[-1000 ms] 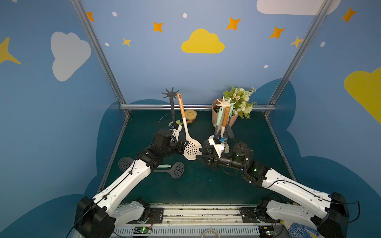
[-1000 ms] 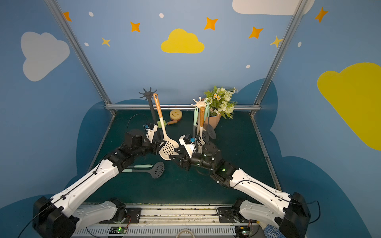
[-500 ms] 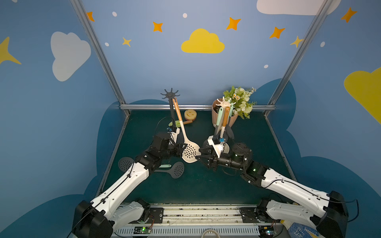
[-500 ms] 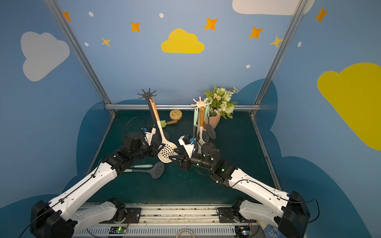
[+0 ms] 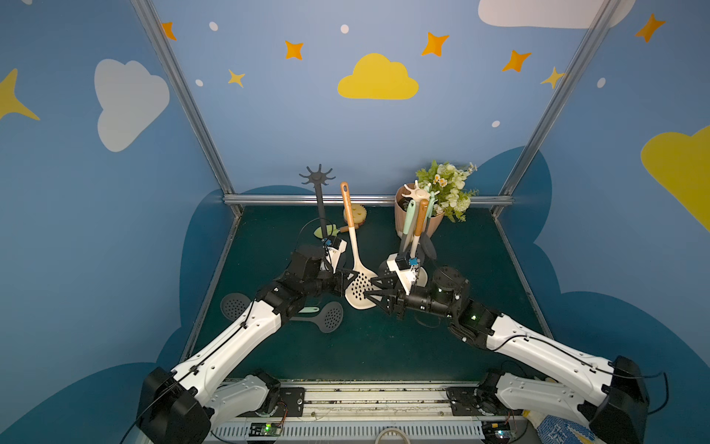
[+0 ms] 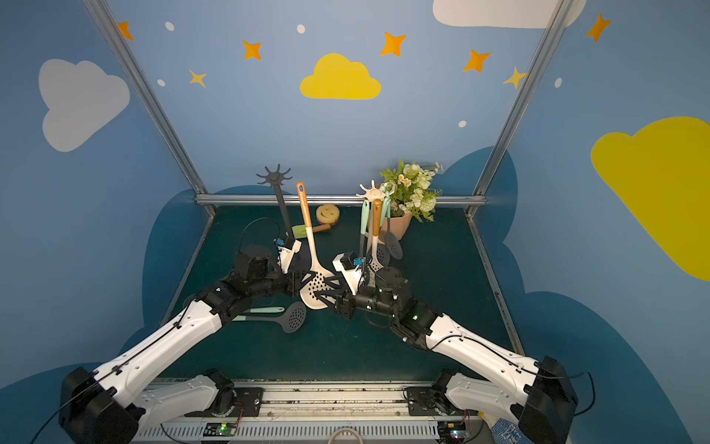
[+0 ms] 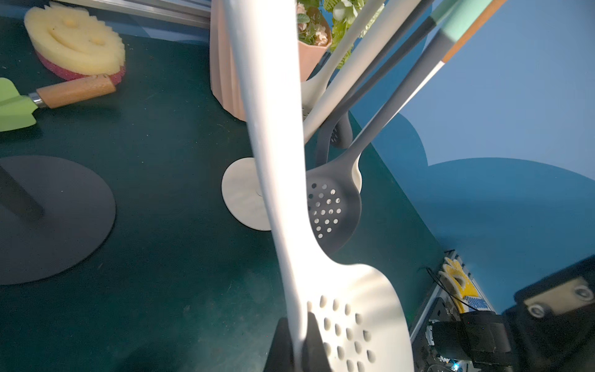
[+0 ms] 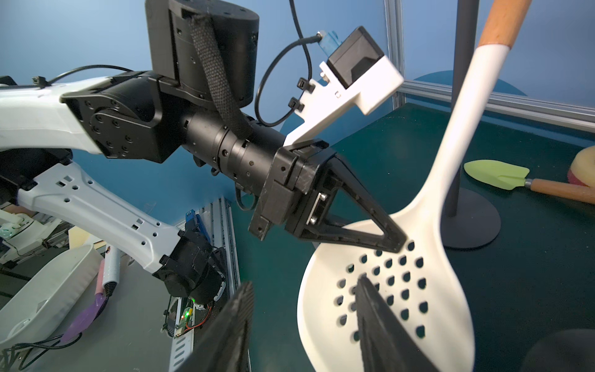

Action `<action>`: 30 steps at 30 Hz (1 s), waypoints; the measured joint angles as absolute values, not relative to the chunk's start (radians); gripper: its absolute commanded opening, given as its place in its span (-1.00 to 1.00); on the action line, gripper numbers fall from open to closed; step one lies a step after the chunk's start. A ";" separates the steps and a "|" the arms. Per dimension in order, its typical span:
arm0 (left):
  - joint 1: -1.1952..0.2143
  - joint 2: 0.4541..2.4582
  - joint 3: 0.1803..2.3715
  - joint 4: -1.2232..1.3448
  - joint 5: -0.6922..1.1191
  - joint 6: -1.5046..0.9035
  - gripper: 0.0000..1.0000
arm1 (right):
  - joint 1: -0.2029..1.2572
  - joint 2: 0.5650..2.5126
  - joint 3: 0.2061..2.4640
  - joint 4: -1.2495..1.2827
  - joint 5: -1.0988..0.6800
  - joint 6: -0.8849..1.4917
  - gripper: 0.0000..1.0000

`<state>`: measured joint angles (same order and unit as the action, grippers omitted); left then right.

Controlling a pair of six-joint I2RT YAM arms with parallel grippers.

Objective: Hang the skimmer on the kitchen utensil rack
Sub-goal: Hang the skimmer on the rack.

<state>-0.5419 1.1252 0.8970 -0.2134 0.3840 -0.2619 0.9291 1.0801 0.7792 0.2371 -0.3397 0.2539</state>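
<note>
L gripper (image 5: pixel 350 280), jaws shut on skimmer (image 5: pixel 354 250) head, is holding it upright off worktop (image 5: pixel 384 346), hang-hole up nr black rack (image 5: pixel 319 203) hooks, prob. for hooking; R gripper (image 5: pixel 370 289) is straddling head rim, jaws half open, not clamping.

Three blue walls (image 5: pixel 288 127) are closing in the scene on the left, far and right. A yellow cloud (image 5: pixel 377 78) is showing on the far wall, a white cloud (image 5: pixel 128 103) on the left one, and orange stars (image 5: pixel 435 43) are dotting the upper part. Silver posts (image 5: pixel 183 96) are running up the two far corners, and a silver bar (image 5: pixel 269 199) is lying along the foot of the far wall. A dark green surface (image 5: pixel 365 353) is spreading below, with darker blue cloud shapes (image 5: pixel 614 326) rising around it. Even light is falling throughout.
</note>
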 measured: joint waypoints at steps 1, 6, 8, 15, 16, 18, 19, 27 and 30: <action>-0.545 1.124 0.897 -0.213 0.382 -0.260 -0.93 | 0.929 1.080 0.780 0.238 -0.340 0.254 0.01; -0.551 1.111 0.897 -0.213 0.352 -0.246 -0.93 | 0.929 1.080 0.779 0.241 -0.340 0.254 0.01; -0.552 1.099 0.897 -0.213 0.333 -0.244 -0.93 | 0.929 1.080 0.779 0.243 -0.340 0.254 0.01; -0.553 1.056 0.897 -0.208 0.270 -0.243 -0.93 | 0.929 1.081 0.779 0.243 -0.341 0.253 0.01; -0.553 1.054 0.897 -0.207 0.262 -0.243 -0.93 | 0.929 1.081 0.779 0.243 -0.341 0.253 0.01; -0.553 1.053 0.897 -0.207 0.247 -0.244 -0.93 | 0.929 1.081 0.779 0.243 -0.341 0.253 0.01; -0.553 1.052 0.895 -0.206 0.237 -0.245 -0.93 | 0.929 1.081 0.780 0.243 -0.341 0.253 0.01; -0.551 1.047 0.876 -0.208 0.183 -0.255 -0.93 | 0.929 1.087 0.779 0.244 -0.341 0.254 0.01; -0.550 1.047 0.871 -0.206 0.176 -0.261 -0.93 | 0.929 1.089 0.779 0.244 -0.341 0.254 0.01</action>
